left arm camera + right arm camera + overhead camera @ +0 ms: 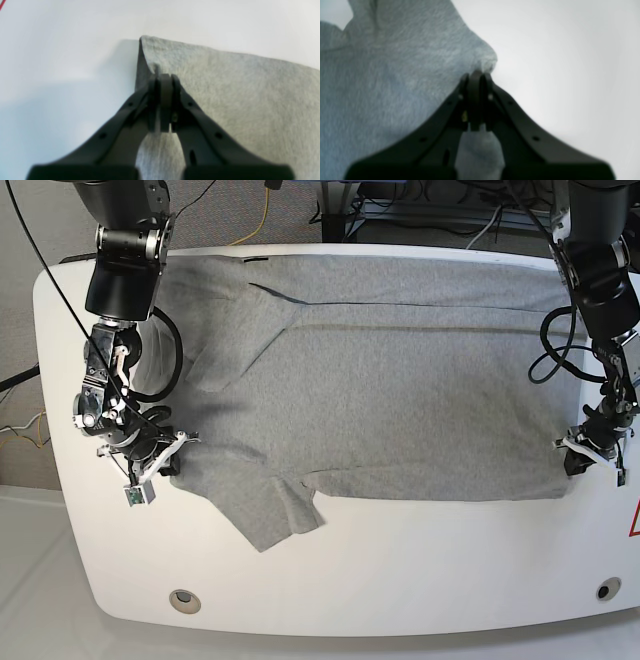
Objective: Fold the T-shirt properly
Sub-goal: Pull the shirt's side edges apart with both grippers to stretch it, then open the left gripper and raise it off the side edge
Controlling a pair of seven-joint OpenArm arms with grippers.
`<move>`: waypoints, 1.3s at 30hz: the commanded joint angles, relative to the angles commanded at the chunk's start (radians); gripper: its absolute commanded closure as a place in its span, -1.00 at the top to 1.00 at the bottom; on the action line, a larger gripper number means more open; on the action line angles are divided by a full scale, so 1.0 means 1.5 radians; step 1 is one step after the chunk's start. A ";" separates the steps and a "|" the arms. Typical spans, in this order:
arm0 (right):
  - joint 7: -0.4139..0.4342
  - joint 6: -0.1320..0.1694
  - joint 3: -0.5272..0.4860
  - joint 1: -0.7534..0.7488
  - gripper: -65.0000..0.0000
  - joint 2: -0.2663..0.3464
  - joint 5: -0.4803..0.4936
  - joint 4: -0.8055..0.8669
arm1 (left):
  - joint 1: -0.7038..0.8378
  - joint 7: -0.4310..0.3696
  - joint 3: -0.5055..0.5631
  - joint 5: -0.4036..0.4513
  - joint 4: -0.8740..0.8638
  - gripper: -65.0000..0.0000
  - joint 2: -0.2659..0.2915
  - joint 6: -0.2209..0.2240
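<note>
The heather-grey T-shirt (400,380) lies spread plain side up across the white table (400,580), one sleeve (275,525) jutting toward the front edge. In the base view my left gripper (580,452) sits at the shirt's front right corner. The left wrist view shows that gripper (162,77) shut on the T-shirt (237,95) just behind its corner. My right gripper (165,462) is at the shirt's front left edge. In the right wrist view it (476,75) is shut on a bunched fold of the T-shirt (382,75). No lettering shows.
Bare white table (62,50) surrounds both held corners. Two round holes (183,600) (603,590) sit near the front edge and a red warning sticker (632,550) at the right rim. Cables (265,210) lie on the floor behind the table.
</note>
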 joint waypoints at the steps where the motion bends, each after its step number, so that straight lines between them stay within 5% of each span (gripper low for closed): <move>1: -0.005 0.000 0.000 -0.003 -1.00 0.001 0.002 0.008 | 0.002 0.003 0.000 -0.006 0.003 -1.00 -0.003 -0.002; 39: -0.071 0.006 0.044 -0.213 -1.00 0.002 0.019 0.251 | 0.288 0.041 -0.049 -0.033 0.330 -1.00 -0.004 -0.002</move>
